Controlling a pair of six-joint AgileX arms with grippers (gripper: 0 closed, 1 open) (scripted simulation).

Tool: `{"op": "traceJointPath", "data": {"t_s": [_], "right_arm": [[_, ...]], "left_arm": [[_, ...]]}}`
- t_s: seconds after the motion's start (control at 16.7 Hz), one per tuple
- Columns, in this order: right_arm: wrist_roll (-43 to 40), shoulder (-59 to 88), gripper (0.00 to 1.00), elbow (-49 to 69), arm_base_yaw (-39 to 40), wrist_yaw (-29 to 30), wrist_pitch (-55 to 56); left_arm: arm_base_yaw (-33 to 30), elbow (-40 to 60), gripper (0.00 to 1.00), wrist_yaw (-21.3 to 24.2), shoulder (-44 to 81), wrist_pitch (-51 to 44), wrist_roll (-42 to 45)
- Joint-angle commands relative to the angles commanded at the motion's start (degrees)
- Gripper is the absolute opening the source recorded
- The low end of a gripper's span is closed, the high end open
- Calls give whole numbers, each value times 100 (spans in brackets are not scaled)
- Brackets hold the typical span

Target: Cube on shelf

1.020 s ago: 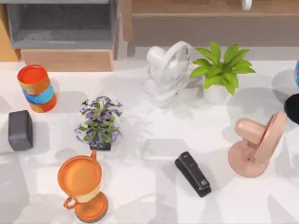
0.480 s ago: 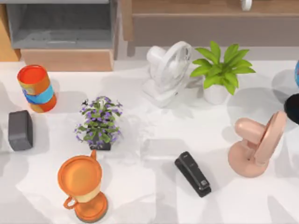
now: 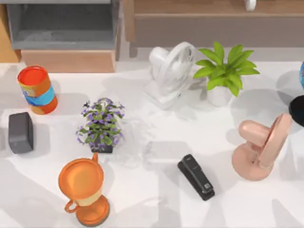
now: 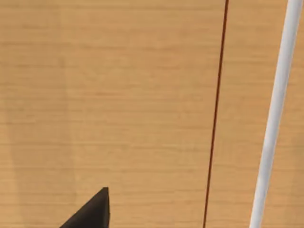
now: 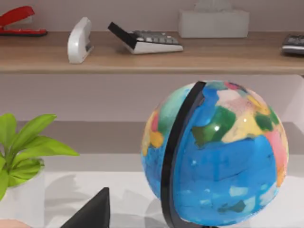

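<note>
Left gripper (image 4: 91, 212): a dark tip close over a light wooden panel (image 4: 118, 95); open or closed cannot be told. Right gripper (image 5: 92, 212), equally impossible to judge, faces a globe (image 5: 218, 152) just ahead, with a green potted plant (image 5: 23, 152) near it. Beyond both, the shelf (image 5: 142, 59) carries a red stapler (image 5: 19, 21), a calculator (image 5: 147, 42) and a tissue box (image 5: 213, 23).

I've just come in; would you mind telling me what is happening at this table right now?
Nothing is being handled at this moment. The table holds two fans, two potted plants, a black stapler, an orange cup, a striped can and a dark grey block. The shelf at the back carries a calculator and a red stapler. The right wrist view faces a globe.
</note>
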Motion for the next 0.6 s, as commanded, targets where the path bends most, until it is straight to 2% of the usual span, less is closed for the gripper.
{"op": "traceJointPath", "data": {"t_s": [0.6], "right_arm": [[0,0,100,0,0,0,0]], "left_arm": [[-95,185,100,-20,140,17,42]]}}
